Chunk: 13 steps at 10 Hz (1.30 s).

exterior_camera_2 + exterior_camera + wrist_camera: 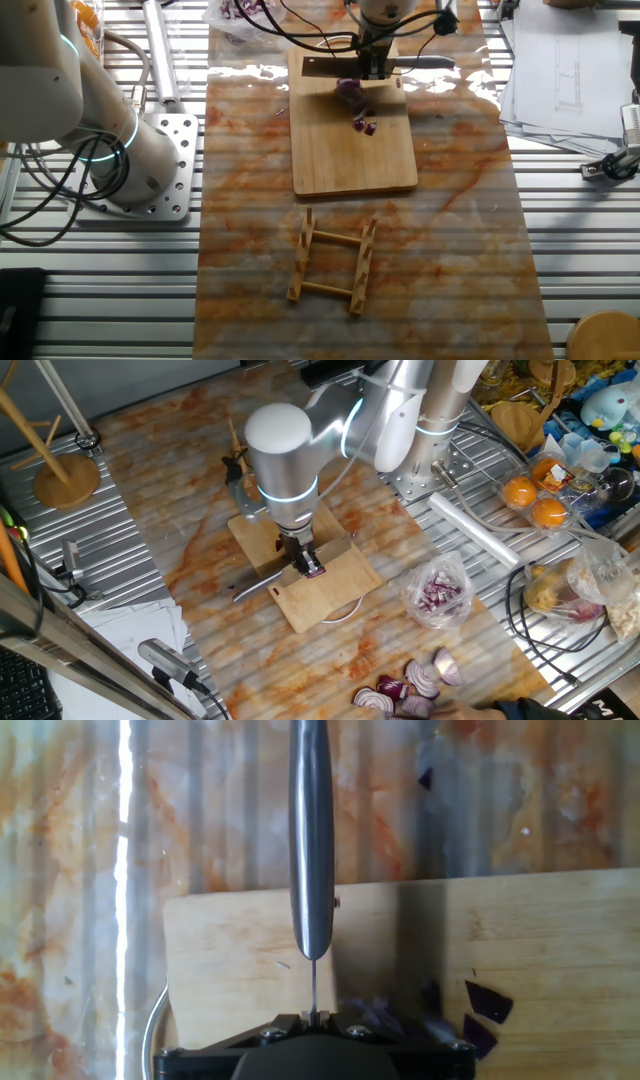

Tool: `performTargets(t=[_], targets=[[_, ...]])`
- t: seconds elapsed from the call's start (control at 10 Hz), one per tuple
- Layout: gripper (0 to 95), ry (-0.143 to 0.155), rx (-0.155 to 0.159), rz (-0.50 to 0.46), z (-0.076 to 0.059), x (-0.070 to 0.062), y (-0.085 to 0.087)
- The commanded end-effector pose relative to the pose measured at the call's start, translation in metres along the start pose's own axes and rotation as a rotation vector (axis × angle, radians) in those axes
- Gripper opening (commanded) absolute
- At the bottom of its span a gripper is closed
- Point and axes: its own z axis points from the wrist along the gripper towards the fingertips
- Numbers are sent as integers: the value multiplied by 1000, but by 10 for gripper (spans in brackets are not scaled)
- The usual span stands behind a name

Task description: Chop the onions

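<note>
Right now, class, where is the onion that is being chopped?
In the other fixed view the onion lies at the far end of the wooden board, just below the gripper and knife, with small cut bits beside it.

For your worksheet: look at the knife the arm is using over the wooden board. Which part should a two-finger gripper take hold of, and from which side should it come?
Grip the knife by the top edge of its blade, near the handle, coming from straight above, fingers closing across the narrow width. That leaves the blade edge facing down at the onion pieces on the board. The gripper is placed that way now.
</note>
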Motion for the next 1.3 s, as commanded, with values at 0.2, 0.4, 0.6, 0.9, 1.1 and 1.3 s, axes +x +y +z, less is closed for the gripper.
performTargets(t=[0.2, 0.4, 0.6, 0.9, 1.1, 1.3], targets=[[0, -5, 3, -4, 1, 3, 0], [0, -7, 8, -5, 1, 5, 1], [0, -23, 14, 0, 0, 6, 2], [0, -35, 15, -1, -2, 8, 1], [0, -36, 15, -2, -3, 10, 0], [0, -37, 17, 1, -3, 10, -1]])
